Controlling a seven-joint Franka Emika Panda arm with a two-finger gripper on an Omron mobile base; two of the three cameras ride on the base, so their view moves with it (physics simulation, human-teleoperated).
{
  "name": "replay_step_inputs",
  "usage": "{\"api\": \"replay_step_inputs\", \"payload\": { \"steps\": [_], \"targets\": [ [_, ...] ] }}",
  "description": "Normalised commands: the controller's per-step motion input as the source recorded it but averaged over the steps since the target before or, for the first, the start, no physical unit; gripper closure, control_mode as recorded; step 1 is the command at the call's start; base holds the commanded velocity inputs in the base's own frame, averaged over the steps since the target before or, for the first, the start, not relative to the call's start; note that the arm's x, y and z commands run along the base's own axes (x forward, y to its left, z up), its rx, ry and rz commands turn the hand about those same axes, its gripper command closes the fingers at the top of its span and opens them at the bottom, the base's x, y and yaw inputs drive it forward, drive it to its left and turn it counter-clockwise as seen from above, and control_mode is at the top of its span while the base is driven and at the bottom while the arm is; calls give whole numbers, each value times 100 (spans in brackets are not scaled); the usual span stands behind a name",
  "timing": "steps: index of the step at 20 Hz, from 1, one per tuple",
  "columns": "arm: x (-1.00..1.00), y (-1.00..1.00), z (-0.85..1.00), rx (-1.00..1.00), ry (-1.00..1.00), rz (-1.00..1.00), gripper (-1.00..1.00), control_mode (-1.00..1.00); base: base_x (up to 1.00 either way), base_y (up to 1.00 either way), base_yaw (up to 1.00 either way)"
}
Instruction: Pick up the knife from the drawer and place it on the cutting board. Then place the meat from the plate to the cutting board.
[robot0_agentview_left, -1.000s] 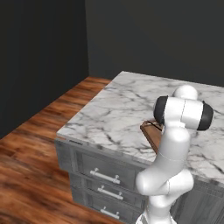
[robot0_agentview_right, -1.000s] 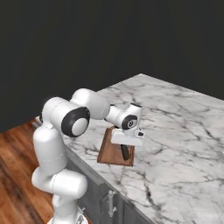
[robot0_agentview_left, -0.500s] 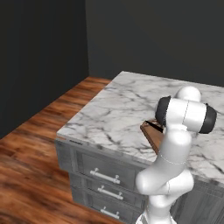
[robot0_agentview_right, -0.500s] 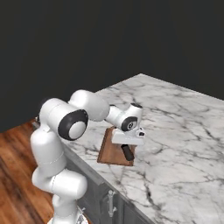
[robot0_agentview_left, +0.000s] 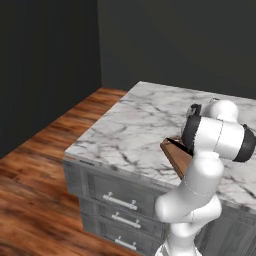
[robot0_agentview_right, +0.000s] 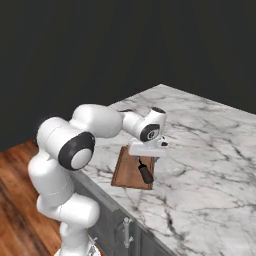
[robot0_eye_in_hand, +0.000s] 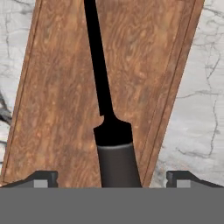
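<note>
- On the marble surface (robot0_agentview_right: 210, 145), near its front edge, lies the board (robot0_agentview_right: 127, 170).
- Knife (robot0_eye_in_hand: 107, 113) lies lengthwise on the board (robot0_eye_in_hand: 57, 87).
- Jaws stand wide apart either side of the handle, not touching it.

Dark walls (robot0_agentview_left: 150, 40) enclose a wood plank floor (robot0_agentview_left: 35, 190) and a marble-topped grey cabinet (robot0_agentview_left: 140, 125).

I count one brown wooden cutting board (robot0_eye_in_hand: 65, 87), one slim dark knife (robot0_eye_in_hand: 105, 109) lying on it, one marble tabletop (robot0_agentview_right: 210, 145) under them, three grey drawer fronts (robot0_agentview_left: 117, 200) stacked below its edge, each with one metal handle, and one white arm with one pincer (robot0_agentview_right: 148, 150).
</note>
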Motion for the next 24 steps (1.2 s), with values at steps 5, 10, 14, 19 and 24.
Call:
{"api": "replay_step_inputs", "payload": {
  "steps": [5,10,14,19,24],
  "targets": [
    [-20,-1,45,-1,0,0,-100,-100,0,0,0],
    [-47,1,20,-5,0,0,-100,-100,0,0,0],
    [-61,14,8,-8,-7,-5,-100,-100,0,0,0],
    [-49,11,23,-13,-16,-15,-100,-100,0,0,0],
    [-11,3,44,-1,-3,-19,-100,-100,0,0,0]
  ]
}}
